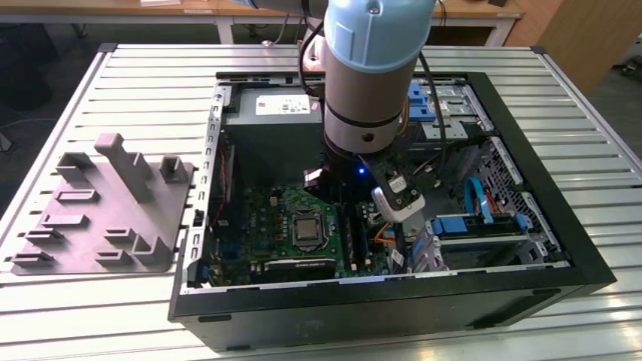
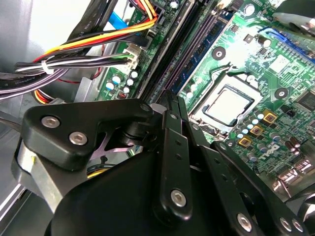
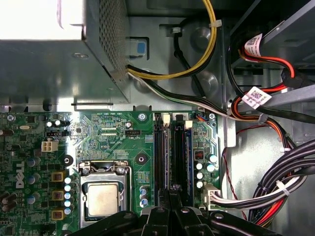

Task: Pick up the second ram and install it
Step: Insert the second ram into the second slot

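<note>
**Exterior view.** Slatted metal table. On it lies an open computer case. A grey moulded fixture rests on the table beside the case, toward the exterior view's left. The arm reaches straight down into the case, its lower end over the green motherboard, beside the processor socket. The power supply sits at the far end of the case.

**Second wrist view.** The black gripper is in the foreground, its linkage spread wide and its tips drawn nearly together. The tips sit at the near end of the long memory slots. The socket is to one side of the slots, and a bundle of coloured cables to the other.

**First wrist view.** The gripper's tips meet over the slot row and appear clamped on the second ram. The ram is seen edge-on as a thin dark strip that runs out from between the tips, parallel to the slots and among them. Whether it is fully seated cannot be told.
</note>
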